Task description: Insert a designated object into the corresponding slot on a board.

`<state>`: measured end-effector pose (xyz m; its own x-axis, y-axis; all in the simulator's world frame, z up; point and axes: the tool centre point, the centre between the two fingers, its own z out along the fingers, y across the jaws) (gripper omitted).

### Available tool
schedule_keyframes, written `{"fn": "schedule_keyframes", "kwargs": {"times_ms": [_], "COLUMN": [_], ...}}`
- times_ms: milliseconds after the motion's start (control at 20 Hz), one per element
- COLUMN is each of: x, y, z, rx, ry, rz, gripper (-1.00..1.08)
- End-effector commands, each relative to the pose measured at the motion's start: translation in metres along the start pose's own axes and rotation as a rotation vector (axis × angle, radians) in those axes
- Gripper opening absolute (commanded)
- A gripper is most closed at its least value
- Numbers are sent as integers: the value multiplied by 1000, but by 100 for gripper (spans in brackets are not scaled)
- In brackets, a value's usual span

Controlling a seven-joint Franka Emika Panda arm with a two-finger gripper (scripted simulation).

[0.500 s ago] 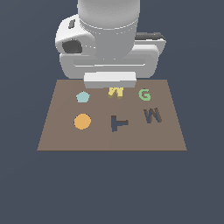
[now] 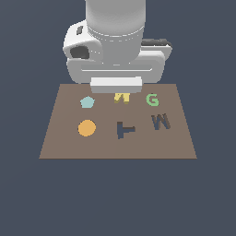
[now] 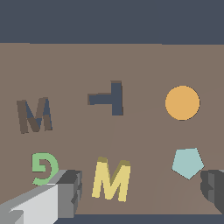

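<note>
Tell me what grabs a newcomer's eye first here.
The big white arm looming over the far edge of the brown board dominates. Under it lies the yellow M, framed between the open jaws in the wrist view. On the board the orange disc stands out, left of the dark T cutout.

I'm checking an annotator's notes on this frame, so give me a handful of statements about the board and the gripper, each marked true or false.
1. The yellow M lies on the board, not in any cutout. True.
2. The gripper is shut on the yellow M. False: the fingers stand apart on either side of it, not touching it.
3. The M-shaped slot is empty. True.
4. The orange disc sits beside the green G. False: the disc is toward the exterior view's left, the G toward its right, with the T-shaped cutout between their columns.
5. The light blue pentagon fills the T-shaped cutout. False: it lies apart from it.
</note>
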<state>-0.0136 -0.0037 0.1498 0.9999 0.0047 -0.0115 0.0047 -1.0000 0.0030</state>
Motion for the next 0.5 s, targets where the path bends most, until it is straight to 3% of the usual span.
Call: {"fn": "schedule_keyframes", "kwargs": {"times_ms": [0, 450], "x": [-6, -41], "y": [-1, -11], "z": [9, 59], "rx": [0, 2], "ry": [0, 6], "rz": [13, 92], "gripper": [100, 100]}}
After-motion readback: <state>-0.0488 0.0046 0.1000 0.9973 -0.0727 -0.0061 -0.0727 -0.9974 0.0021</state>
